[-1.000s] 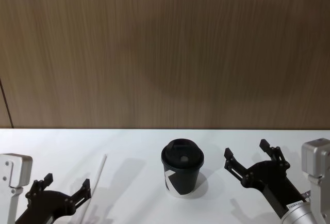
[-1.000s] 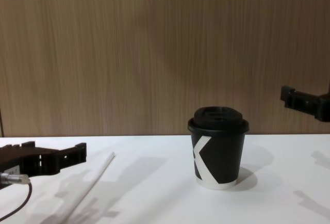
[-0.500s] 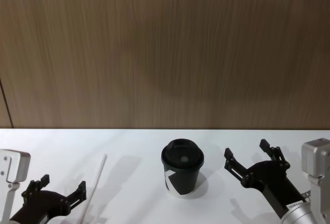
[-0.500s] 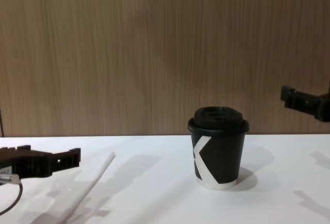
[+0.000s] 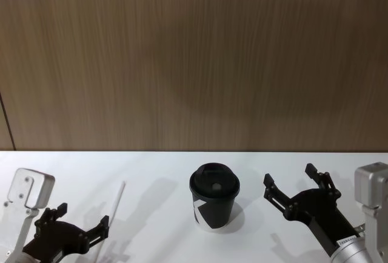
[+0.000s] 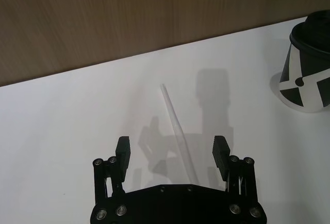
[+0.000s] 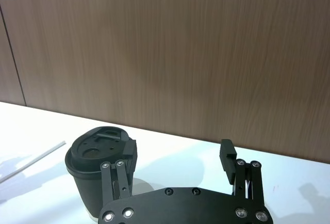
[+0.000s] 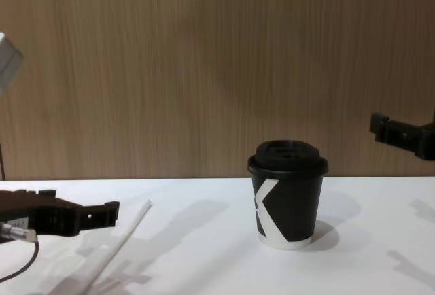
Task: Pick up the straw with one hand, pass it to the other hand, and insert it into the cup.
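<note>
The straw lies flat on the white counter, to the left of the cup and well apart from it, its far end pointing toward the wood-panelled wall. The left gripper is low over the straw's near half with its fingers spread wide; in the left wrist view the straw runs between the two fingers, touching neither. The head view shows the straw passing just beside the inner finger of the left gripper. Whether the fingertips rest on the counter cannot be told. The straw's near end is hidden beneath the gripper's body in the wrist view and is hard to make out in the chest view. The cup stands upright with its lid on. The right gripper, also spread and holding nothing, hangs just to the right of the cup; in the chest view the right gripper is cut off by the frame edge.
</note>
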Controlling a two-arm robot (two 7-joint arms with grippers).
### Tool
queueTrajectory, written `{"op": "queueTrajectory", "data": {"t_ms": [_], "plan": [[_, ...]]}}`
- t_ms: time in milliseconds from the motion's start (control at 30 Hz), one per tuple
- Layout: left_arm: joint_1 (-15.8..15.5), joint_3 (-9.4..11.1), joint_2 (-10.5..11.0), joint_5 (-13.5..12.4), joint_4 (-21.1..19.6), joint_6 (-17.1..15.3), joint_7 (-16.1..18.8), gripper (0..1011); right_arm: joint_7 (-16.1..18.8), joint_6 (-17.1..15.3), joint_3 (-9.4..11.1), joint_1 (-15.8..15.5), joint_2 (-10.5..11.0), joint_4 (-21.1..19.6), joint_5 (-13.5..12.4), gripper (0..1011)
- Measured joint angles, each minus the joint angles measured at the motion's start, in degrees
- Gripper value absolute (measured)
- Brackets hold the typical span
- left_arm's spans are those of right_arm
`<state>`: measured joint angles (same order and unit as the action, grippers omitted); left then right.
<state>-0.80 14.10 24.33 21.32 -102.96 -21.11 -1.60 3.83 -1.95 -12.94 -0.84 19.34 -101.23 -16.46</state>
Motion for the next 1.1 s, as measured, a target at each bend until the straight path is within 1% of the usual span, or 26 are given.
{"op": "queueTrajectory", "data": {"t_ms": [167, 233, 500, 1100], "plan": [[-0.2, 0.3, 0.0, -0.6, -0.3, -1.3, 0.1, 1003, 0.0, 0.0, 0.0, 0.0, 0.0, 0.0, 0.0, 1001], [-0.2, 0.3, -0.3, -0.8, -0.5, -2.1, 0.5, 1003, 0.0, 0.0, 0.0, 0.0, 0.0, 0.0, 0.0, 1001], [0.1, 0.1, -1.3, -1.0, -0.7, -3.5, 1.4, 1002, 0.0, 0.0, 0.0, 0.0, 0.0, 0.0, 0.0, 1001], [-0.4, 0.3, -3.1, -1.1, 0.6, -5.2, 1.0, 1003, 0.0, 0.0, 0.0, 0.0, 0.0, 0.0, 0.0, 1001]]}}
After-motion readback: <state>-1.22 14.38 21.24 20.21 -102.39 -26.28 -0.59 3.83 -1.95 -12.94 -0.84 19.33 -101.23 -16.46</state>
